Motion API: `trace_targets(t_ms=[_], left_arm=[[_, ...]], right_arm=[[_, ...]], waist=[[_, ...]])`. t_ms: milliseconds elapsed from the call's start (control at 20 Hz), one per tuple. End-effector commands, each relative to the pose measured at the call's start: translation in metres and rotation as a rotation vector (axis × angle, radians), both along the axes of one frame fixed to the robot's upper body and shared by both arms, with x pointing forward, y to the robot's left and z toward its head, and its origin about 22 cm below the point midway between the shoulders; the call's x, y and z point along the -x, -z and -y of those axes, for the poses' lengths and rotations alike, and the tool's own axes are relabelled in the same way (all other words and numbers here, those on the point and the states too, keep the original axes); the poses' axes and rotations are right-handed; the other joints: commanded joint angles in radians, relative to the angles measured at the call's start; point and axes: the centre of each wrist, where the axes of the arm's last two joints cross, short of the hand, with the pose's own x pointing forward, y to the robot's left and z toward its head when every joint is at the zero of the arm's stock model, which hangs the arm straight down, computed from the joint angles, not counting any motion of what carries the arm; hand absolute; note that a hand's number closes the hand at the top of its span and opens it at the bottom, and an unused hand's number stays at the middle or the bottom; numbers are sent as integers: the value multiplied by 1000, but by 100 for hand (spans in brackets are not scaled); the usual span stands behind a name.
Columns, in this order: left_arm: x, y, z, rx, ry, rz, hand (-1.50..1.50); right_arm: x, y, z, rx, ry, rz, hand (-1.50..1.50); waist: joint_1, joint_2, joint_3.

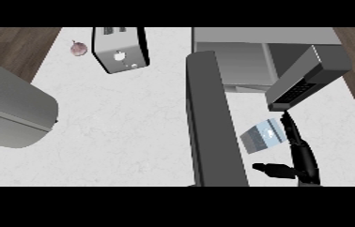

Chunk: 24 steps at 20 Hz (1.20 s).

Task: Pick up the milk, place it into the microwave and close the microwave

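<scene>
One hand [299,151] shows, wrist cut off below.

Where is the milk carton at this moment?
In the head view the milk carton lies on the counter at the right, between the open microwave door and the right hand, just in front of the microwave.

counter count
one milk carton [263,136], one microwave [277,66], one toaster [120,49], one small reddish item [78,48], one hand [295,151].
</scene>
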Motion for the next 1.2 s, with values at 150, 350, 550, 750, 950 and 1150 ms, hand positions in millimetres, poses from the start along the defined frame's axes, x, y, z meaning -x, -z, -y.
trace_targets(t_ms=[150,350,550,750,950,1150], left_arm=[[7,-20,7,56,23,118,-150],[12,-26,-2,33,55,103,-150],[13,-9,1,81,65,86,-150],[24,-25,-2,60,73,90,-150],[18,-17,-3,70,61,90,-150],[9,-10,-4,87,53,96,-150]], right_arm=[[-8,24,-11,-101,-26,21,-150],[-20,20,0,-148,-39,24,150],[-26,27,-5,-142,-118,1,150],[-31,30,-14,-141,-120,43,150],[-37,32,-23,-174,-149,80,150],[-48,29,-37,-223,-167,129,150]], waist=[[1,0,0],[-5,0,-1],[6,3,0],[9,3,1],[7,5,1],[4,7,1]])
